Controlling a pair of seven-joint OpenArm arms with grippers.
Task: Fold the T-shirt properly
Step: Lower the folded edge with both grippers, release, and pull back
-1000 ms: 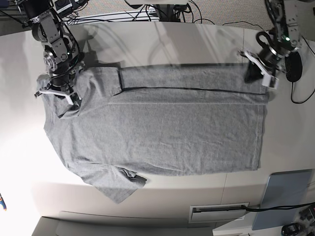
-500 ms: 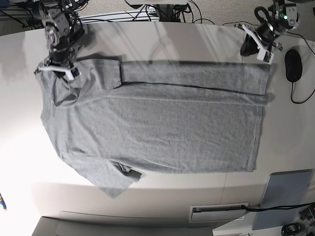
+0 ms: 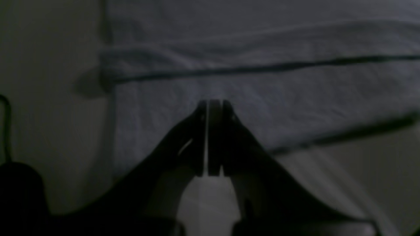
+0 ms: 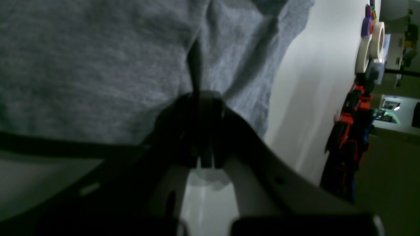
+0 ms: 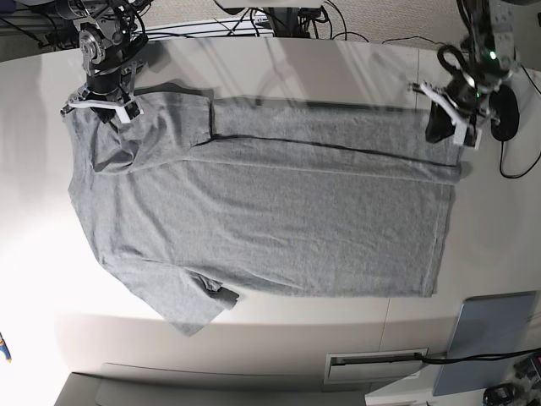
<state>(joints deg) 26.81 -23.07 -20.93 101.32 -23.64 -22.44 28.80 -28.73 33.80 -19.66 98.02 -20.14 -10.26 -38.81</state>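
Observation:
The heather-grey T-shirt lies flat on the white table, plain side up, with its far long edge folded over as a band. One sleeve sticks out at the near left. My right gripper is at the shirt's far left corner. In the right wrist view it is shut on a pinched crease of the cloth. My left gripper is at the far right corner. In the left wrist view it is shut over the folded band, with no cloth seen between the jaws.
A black mouse lies just right of my left gripper. A grey pad sits at the near right corner. Cables run along the far table edge. Tape rolls stand beyond the table in the right wrist view.
My right gripper has pulled the shirt's left end toward the far edge, while the right end stayed about where it was. My left gripper rose off the far right corner, then came back down to it.

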